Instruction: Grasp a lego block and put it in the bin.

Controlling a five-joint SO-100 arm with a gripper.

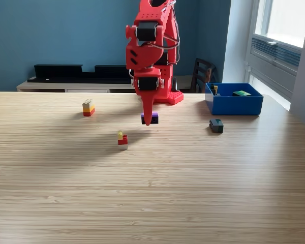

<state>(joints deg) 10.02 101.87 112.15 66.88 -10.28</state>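
The red arm stands at the far edge of the tabletop, near the middle, folded forward so that its gripper points straight down, tips low over the wood. A purple lego block sits right at the fingertips, partly hidden behind the red finger; whether the jaws are closed on it or merely beside it cannot be told from this angle.

The bin rests near the far edge toward the exterior view's right corner, well apart from the gripper. Inside it a green piece and a small yellowish piece show above the wall. A dark block lies on the wood just in front of the bin's near left corner, between bin and gripper.

To the exterior view's left of the gripper, a yellow-and-red stack stands toward the far edge. A small red, yellow and grey stack stands nearer the camera, near the gripper and slightly left of it.

The near half of the tabletop is bare wood up to its front edge, and open board runs between the gripper and the bin apart from the dark block.
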